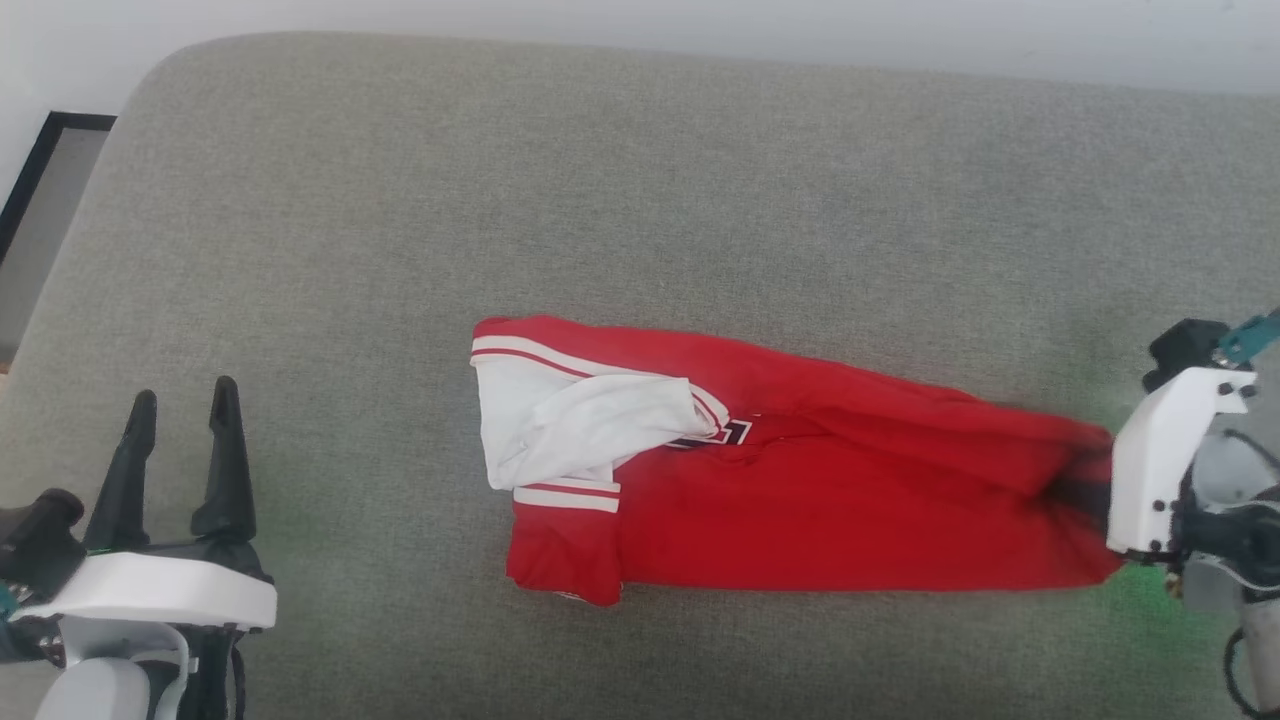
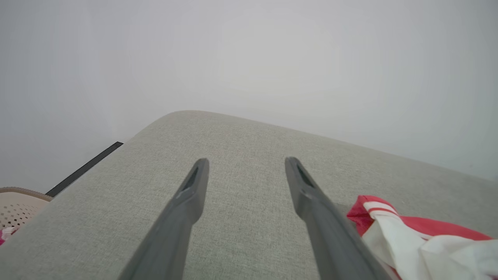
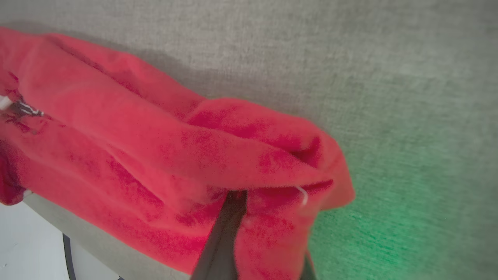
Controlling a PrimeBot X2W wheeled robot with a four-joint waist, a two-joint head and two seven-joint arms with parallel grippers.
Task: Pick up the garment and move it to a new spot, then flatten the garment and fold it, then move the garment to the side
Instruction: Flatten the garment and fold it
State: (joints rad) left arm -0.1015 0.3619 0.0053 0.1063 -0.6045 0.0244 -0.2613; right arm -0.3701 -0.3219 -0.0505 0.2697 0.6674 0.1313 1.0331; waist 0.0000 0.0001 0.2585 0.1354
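The garment (image 1: 800, 500) lies partly folded in a long strip in the middle of the grey padded surface (image 1: 640, 180). The right tool (image 1: 1092, 495) is clamped on its red end; the left tool (image 1: 185, 400) hovers well apart, fingers spread. It looks like the flattening is already done, with the rest of the folding and the move to the side left to do.

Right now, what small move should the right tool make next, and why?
Probably lift the right tool slightly: it is shut on one end of the garment, which lies partly folded on the grey cushion, while the left tool stands open, apart from it.
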